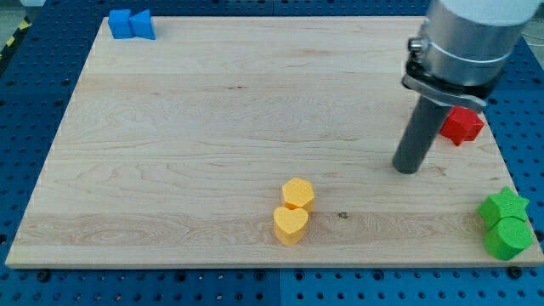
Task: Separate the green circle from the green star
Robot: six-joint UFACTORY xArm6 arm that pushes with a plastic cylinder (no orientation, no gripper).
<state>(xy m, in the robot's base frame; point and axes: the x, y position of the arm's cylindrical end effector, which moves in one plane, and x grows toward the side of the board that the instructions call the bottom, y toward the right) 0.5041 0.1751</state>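
The green star [502, 206] sits at the board's bottom right corner, by the right edge. The green circle [509, 237] lies just below it, touching it, and just inside the board's edge. My tip [408, 169] rests on the board up and to the left of both green blocks, well apart from them. The rod rises from it to the arm's grey body at the view's top right.
A red block [461, 124] lies just right of the rod, partly hidden by it. A yellow hexagon [298, 193] and a yellow heart [291, 224] touch near the bottom middle. Two blue blocks [130, 24] sit at the top left corner.
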